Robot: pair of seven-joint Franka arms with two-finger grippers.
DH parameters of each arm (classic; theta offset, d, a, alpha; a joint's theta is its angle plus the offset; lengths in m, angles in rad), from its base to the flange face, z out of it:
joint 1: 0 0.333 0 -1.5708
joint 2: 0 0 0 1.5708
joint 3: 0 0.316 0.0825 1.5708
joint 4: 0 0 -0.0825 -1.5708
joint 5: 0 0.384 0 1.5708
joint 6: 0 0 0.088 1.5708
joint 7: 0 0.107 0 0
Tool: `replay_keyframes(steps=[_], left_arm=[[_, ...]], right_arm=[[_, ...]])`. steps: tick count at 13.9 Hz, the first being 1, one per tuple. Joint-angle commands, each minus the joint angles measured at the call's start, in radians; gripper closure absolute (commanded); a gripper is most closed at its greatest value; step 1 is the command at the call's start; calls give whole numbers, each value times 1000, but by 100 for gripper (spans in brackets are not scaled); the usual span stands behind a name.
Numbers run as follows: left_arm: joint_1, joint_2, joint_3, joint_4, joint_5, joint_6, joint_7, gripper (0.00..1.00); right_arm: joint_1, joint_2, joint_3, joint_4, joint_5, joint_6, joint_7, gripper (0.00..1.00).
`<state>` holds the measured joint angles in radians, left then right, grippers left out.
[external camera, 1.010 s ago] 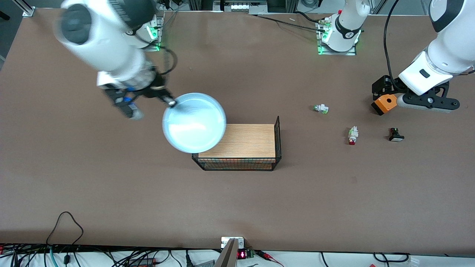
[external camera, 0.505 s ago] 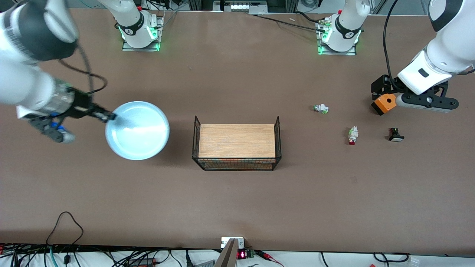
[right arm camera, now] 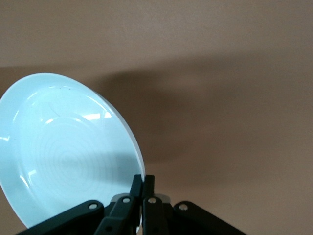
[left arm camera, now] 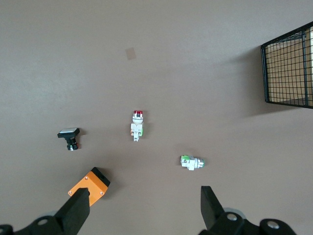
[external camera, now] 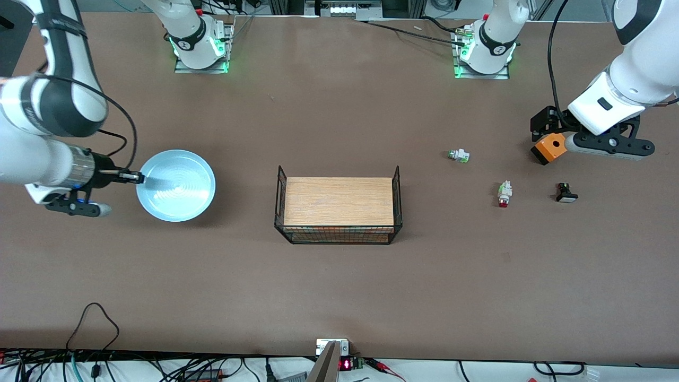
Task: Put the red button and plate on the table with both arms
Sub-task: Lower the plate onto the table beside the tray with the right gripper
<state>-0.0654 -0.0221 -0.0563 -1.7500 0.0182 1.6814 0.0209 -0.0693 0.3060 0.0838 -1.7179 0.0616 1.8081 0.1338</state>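
The light blue plate (external camera: 176,185) is held by its rim in my right gripper (external camera: 136,178), well above the brown table (external camera: 339,286) toward the right arm's end. In the right wrist view the plate (right arm camera: 63,152) tilts, with my right gripper (right arm camera: 143,178) shut on its edge. The red button (external camera: 503,195) lies on the table toward the left arm's end, and it also shows in the left wrist view (left arm camera: 137,125). My left gripper (external camera: 542,132) hangs open and empty over the table next to an orange box (external camera: 550,148); its jaws stand wide apart (left arm camera: 144,211).
A wooden board with black wire sides (external camera: 338,208) stands mid-table. A green-ended button (external camera: 459,155) and a black button with a white cap (external camera: 565,193) lie near the red one. Cables run along the table's edge nearest the front camera.
My right arm has swung the plate from over the wooden board's end toward the right arm's end of the table and lowered it. The left arm has barely moved.
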Motion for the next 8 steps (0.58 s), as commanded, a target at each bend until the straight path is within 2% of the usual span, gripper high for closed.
replay_keyframes(steps=[1, 4, 8], left_arm=[[-2, -13, 1, 6, -15, -20, 14, 0], [-1, -13, 3, 6, -15, -22, 19, 0], [2, -13, 3, 6, -15, -23, 17, 0]], right_arm=[[-44, -33, 14, -152, -2, 130, -89, 100], [-98, -30, 16, -305, -3, 296, -221, 100], [-162, -13, 16, -459, -3, 508, -377, 100]])
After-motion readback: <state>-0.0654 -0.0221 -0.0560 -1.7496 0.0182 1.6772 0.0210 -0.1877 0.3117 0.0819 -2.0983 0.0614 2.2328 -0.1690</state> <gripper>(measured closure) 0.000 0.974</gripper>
